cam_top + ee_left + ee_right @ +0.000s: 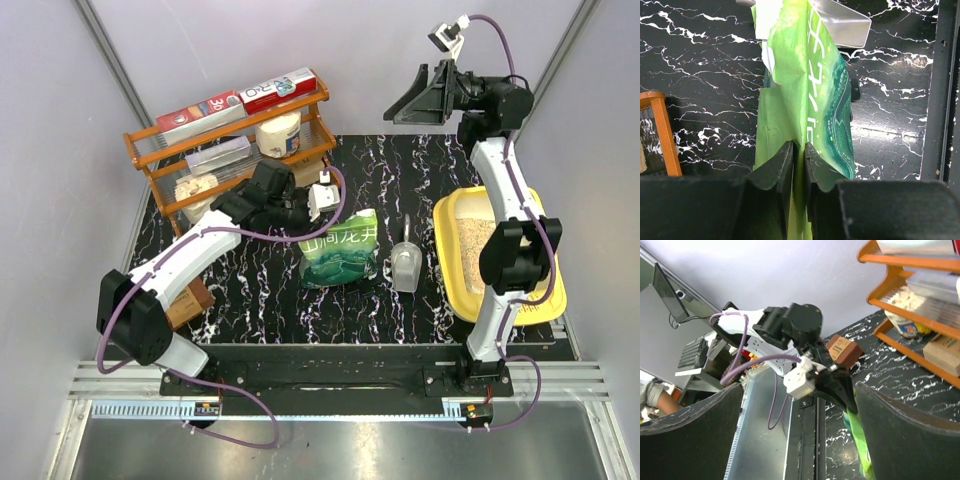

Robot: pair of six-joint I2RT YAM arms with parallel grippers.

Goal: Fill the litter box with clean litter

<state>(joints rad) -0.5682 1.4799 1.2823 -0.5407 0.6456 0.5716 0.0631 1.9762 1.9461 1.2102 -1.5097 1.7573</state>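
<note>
The left hand [799, 150] has its jaws nearly together, pinching a folded edge of the green litter pouch [812, 90], which hangs limp and creased ahead of the fingertips over the black marbled counter [705, 75]. Just beyond the pouch, on the far side from this hand, lies the grey scoop [405, 265], and beyond that again, well to the hand's right, sits the yellow litter box [447, 270]. A layer of clean litter [478, 240] already covers part of its floor, though the right arm hides much of the tray. Behind the left hand stands the orange wire rack [230, 150] with its boxes and tubs. The right hand [425, 95] is raised high past the far end of the litter box, jaws spread wide and holding nothing. The step in hand looks like handling the pouch, either bringing it in for a pour or steadying it. Whether its mouth is open cannot be told. A further pour would call for lifting the pouch clear of the scoop, carrying it over the tray and tipping it, with the grip kept firm because the thin film may slip.
</note>
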